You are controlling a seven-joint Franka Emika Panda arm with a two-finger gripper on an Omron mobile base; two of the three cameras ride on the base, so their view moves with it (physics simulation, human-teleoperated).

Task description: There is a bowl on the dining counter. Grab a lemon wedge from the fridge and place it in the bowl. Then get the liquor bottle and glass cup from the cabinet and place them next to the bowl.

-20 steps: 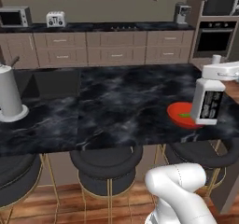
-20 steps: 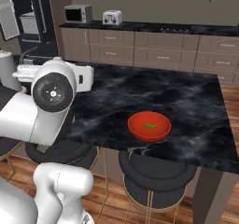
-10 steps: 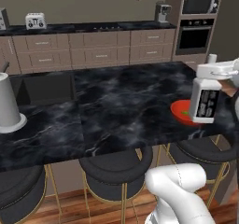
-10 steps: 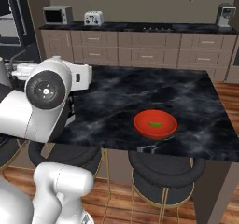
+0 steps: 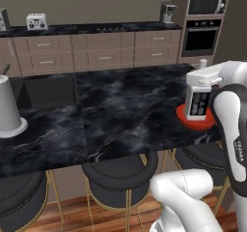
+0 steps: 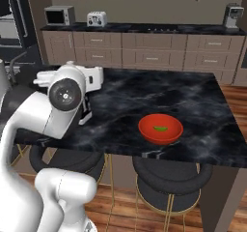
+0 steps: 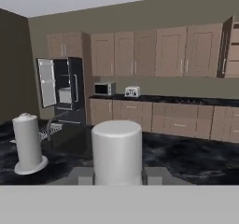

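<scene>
The fingers are closed narrowly on the liquor bottle, a white bottle with a dark label, held upright at the end of the white arm. Seen along the hand, the bottle's pale round cap rises between the 2 fingers.

The red bowl sits on the dark marble desk, near its front edge. The lemon wedge lies inside it, a small green-yellow sliver. From the left the bottle stands in front of the bowl and hides part of it. From the right, the hand is well to the left of the bowl. Whether the bottle's base touches the desk I cannot tell.

1 tall white canister stands at the far left of the desk. Black stools are tucked under the front edge. Across the kitchen the fridge has its door open, with a microwave and a toaster on the back counter beside it.
</scene>
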